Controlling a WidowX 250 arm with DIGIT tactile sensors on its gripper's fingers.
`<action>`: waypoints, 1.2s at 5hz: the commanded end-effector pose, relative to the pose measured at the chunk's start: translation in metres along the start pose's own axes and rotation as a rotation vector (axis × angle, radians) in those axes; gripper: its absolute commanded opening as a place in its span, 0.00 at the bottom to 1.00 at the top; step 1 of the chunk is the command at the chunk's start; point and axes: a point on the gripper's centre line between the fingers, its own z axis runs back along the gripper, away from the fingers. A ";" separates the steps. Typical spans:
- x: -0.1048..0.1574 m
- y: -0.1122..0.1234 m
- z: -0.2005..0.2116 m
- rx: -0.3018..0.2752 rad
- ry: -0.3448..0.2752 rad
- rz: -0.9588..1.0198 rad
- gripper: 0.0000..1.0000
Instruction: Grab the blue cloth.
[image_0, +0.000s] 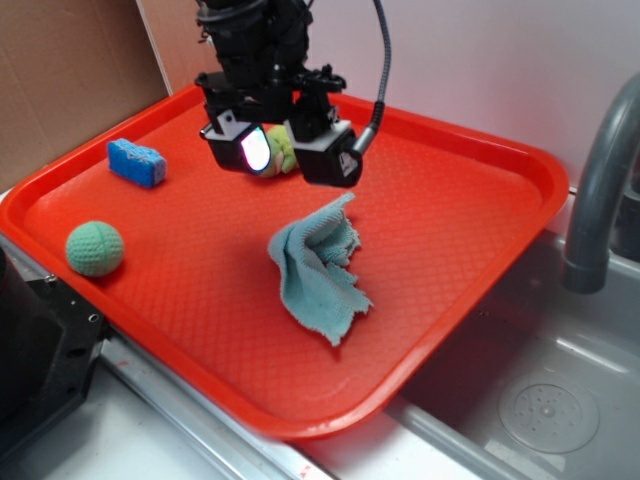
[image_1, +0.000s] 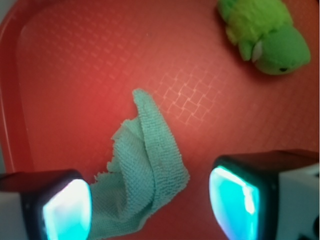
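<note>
Blue cloth (image_0: 318, 266) lies crumpled near middle of red tray (image_0: 470, 215) (waffle-textured plastic, rounded corners); soft terry weave, frayed edges, one fold raised in ridge. Tool (image_0: 282, 152) hovers at cloth's 11 o'clock, fingers apart, nothing between them. Green plush turtle (image_1: 263, 34) sits behind tool. Blue sponge block (image_0: 137, 162) at tray's 10 o'clock; knitted green ball (image_0: 95, 248) at 8 o'clock.
</note>
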 end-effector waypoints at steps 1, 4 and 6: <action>0.004 -0.008 -0.040 0.059 0.045 -0.050 1.00; -0.005 -0.033 -0.064 0.091 0.030 -0.174 0.00; -0.006 -0.022 -0.017 0.027 0.070 -0.261 0.00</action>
